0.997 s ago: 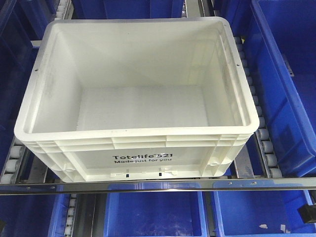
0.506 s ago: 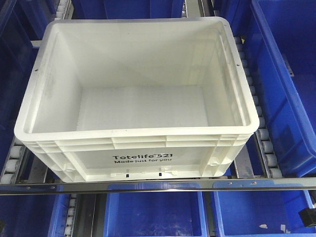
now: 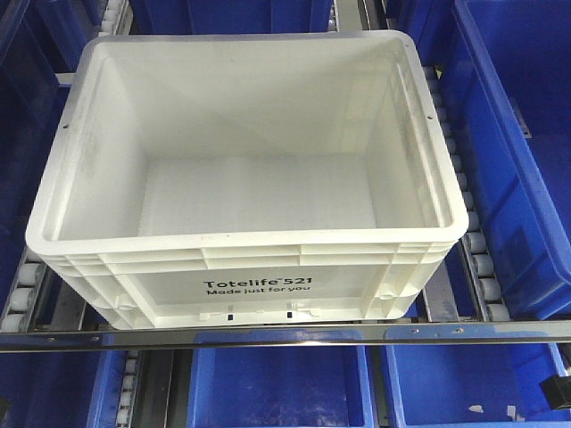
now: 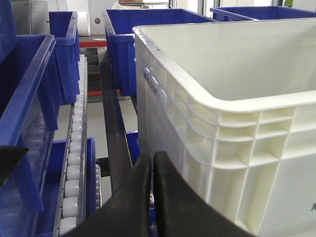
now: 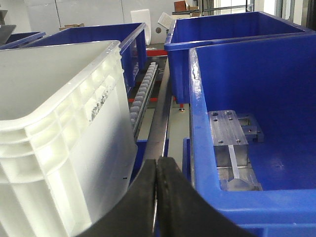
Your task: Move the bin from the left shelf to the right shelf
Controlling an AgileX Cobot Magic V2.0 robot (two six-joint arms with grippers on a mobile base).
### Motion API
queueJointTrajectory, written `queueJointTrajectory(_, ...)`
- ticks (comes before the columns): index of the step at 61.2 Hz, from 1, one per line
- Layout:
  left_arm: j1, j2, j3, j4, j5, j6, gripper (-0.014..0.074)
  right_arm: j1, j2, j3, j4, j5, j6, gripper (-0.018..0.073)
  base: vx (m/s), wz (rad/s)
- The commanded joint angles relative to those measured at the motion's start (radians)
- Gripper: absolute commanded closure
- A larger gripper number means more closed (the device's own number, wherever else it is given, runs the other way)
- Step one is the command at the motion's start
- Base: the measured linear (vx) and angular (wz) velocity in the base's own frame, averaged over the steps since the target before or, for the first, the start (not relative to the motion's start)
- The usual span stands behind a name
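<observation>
The left gripper (image 4: 152, 163) and right gripper (image 5: 157, 168), smooth black fingers pressed together on nothing, flank the bin (image 3: 245, 192): a glossy white ribbed-rim plastic box sitting empty on roller rails (image 3: 480, 267) between blue bins (image 3: 517, 152).
</observation>
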Motion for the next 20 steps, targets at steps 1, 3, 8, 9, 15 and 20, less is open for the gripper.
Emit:
queueJointTrajectory(1,-0.001,-0.011,-0.022,-0.009,-0.072,-0.008,0.0604,-0.006,-0.012,0.019,-0.01,-0.07,-0.007,0.0567,0.0,0.0)
queueJointTrajectory(3,-0.001,-0.011,-0.022,-0.009,-0.072,-0.008,0.0604,-0.006,-0.012,0.019,-0.01,-0.07,-0.007,0.0567,0.0,0.0)
queueJointTrajectory(8,-0.001,-0.011,-0.022,-0.009,-0.072,-0.008,0.0604,-0.006,-0.012,0.019,-0.01,-0.07,-0.007,0.0567,0.0,0.0)
queueJointTrajectory(9,-0.001,-0.011,-0.022,-0.009,-0.072,-0.008,0.0604,-0.006,-0.012,0.019,-0.01,-0.07,-0.007,0.0567,0.0,0.0)
queueJointTrajectory(15,-0.001,-0.011,-0.022,-0.009,-0.072,-0.008,0.0604,-0.006,-0.012,0.019,-0.01,-0.063,-0.007,0.0567,0.0,0.0)
queueJointTrajectory(20,-0.001,-0.011,-0.022,-0.009,-0.072,-0.008,0.0604,-0.006,-0.012,0.019,-0.01,-0.062,-0.007,0.0567,0.0,0.0)
